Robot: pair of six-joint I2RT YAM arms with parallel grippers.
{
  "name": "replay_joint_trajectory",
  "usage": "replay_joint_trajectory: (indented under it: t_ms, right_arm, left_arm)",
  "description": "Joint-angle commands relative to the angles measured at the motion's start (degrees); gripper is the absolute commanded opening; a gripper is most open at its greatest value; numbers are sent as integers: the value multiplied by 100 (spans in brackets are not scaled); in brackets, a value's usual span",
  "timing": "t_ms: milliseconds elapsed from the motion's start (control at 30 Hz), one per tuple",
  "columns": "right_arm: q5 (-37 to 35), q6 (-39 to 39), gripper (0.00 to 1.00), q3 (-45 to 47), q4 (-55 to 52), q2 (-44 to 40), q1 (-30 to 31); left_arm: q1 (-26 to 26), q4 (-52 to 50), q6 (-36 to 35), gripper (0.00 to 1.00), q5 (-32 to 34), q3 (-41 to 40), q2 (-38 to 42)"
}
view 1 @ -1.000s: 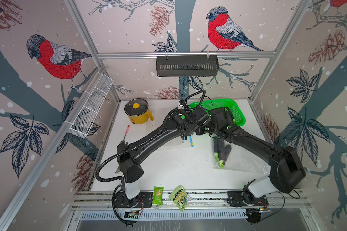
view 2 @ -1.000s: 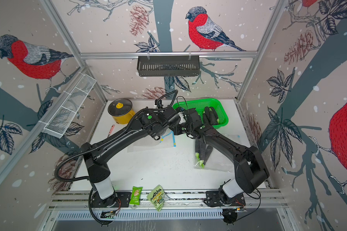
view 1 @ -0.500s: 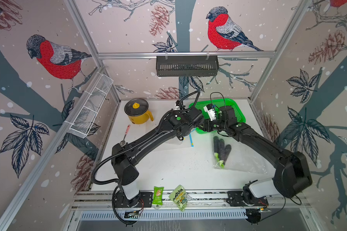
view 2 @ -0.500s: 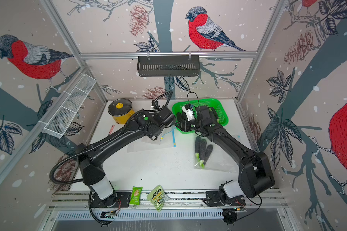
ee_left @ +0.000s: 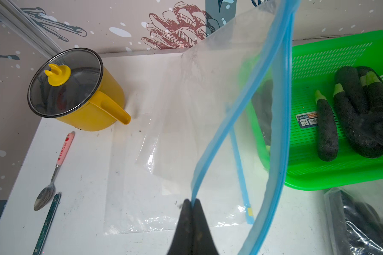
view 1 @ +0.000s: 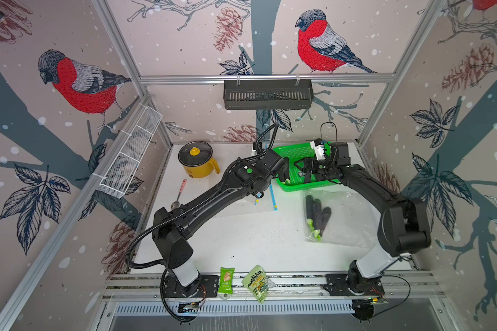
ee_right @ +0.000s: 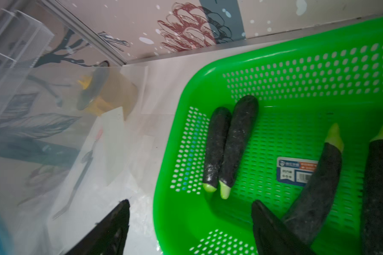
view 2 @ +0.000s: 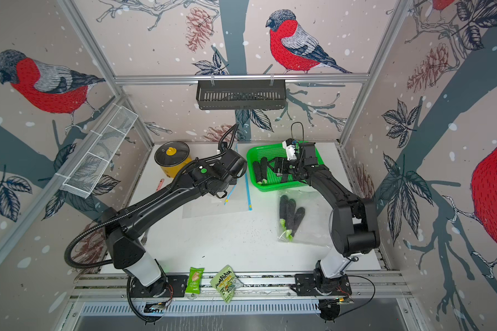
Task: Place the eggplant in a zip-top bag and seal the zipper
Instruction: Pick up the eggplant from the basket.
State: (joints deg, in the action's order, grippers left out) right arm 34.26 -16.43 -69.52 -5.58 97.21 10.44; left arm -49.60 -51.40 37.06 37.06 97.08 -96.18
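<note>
I've got the left gripper [ee_left: 191, 201] clamped on the blue zipper edge [ee_left: 219, 132] of the clear plastic zip-top bag [ee_left: 208, 88] — mouth gaping. Right gripper [ee_right: 190, 202] jaws apart, empty, over the green perforated plastic basket [ee_right: 296, 66] — dark long green-tipped eggplants [ee_right: 230, 143] lie inside it.

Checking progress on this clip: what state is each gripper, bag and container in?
left gripper: shut on zip-top bag's blue rim.
right gripper: open, over green basket.
zip-top bag: held up, mouth open, empty.
green basket: holds loose eggplants.
second bag: flat on table, eggplants inside.
yellow pot: lid on.
</note>
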Motion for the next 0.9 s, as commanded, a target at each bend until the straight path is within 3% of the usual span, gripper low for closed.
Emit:
replay_joint_trajectory:
  t_ms: [0,400,867]
  right_arm:
    - [-393,183,85,-415,-153,602,-24]
    - [-1392,-115,74,-1919,-118,2540,319]
    - [-1911,-302,62,-2676,22,3297,592]
  left_arm:
    - [12,287,-84,0,-81,-47,99]
    - [24,445,-91,0,-217,-259,279]
    - [22,507,-113,0,-226,-339,328]
